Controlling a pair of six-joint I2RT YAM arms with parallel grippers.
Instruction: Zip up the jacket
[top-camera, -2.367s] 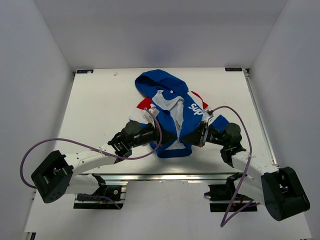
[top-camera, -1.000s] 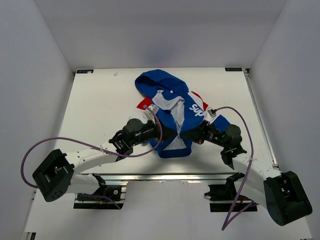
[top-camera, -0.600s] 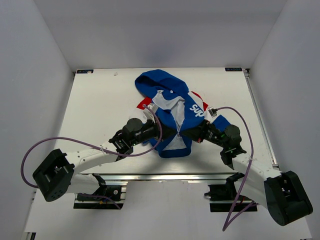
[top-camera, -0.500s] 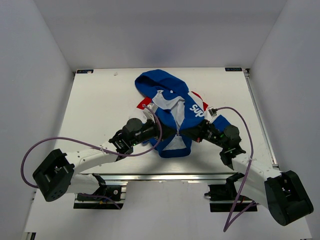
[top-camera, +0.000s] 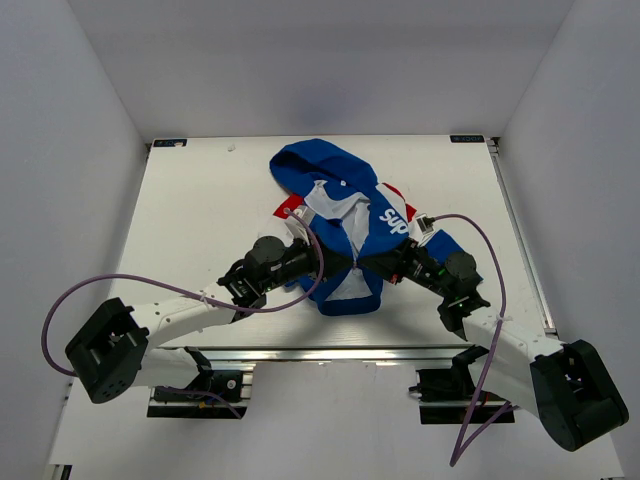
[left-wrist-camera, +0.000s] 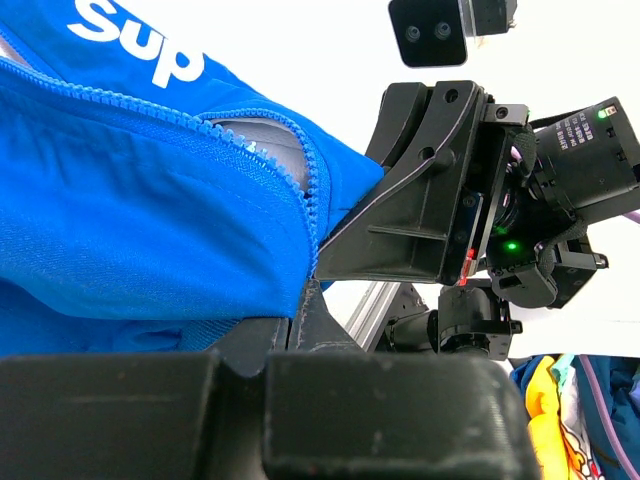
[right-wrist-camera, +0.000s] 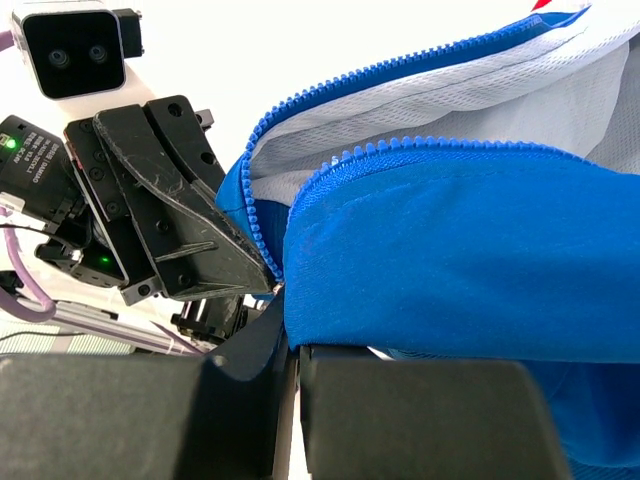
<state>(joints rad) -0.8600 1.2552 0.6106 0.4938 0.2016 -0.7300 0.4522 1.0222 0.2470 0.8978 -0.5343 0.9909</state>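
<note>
Barely begun (nothing zipped): zipper (left-wrist-camera: 312, 195) unjoined on small royal-blue hooded fabric jacket (top-camera: 345, 215), hood toward far edge; left gripper (top-camera: 333, 262) and right gripper (top-camera: 375, 262) each clamp bottom front.

Two arms, white links with black joints. Left arm (top-camera: 172, 318): black boxy base (top-camera: 100, 352) left of the rail (top-camera: 330, 353). Right arm (top-camera: 500, 335): the same, right of the rail. Purple cable (top-camera: 110, 283) along each. Fingers (left-wrist-camera: 400, 235) black, wedge-shaped; white twin-lens camera (left-wrist-camera: 435, 30); green LED (left-wrist-camera: 512, 246).
</note>
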